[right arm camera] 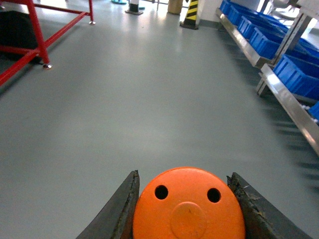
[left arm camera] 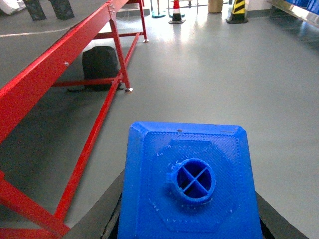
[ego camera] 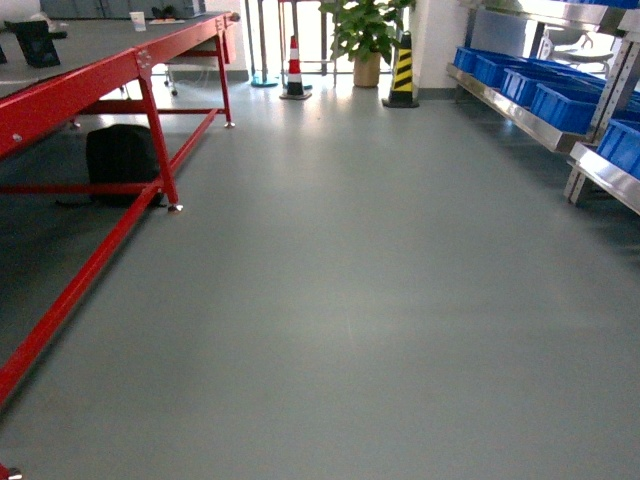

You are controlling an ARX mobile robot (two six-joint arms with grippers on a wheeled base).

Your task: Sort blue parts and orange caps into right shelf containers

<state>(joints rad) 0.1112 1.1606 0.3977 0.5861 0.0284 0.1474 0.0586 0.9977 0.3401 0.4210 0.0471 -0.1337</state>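
Right claw (right arm camera: 187, 209) clamps the orange cap (right arm camera: 188, 206); left claw (left arm camera: 187, 219) clamps the blue part (left arm camera: 188, 181).

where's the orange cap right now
The orange cap sits at the bottom of the right wrist view, held between the right hand's two fingers above the grey floor, with the blue crates on the shelf ahead to its right.

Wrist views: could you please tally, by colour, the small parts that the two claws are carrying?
Blue: 1, the blue part, in the left claw
Orange: 1, the orange cap, in the right claw
Total: 2
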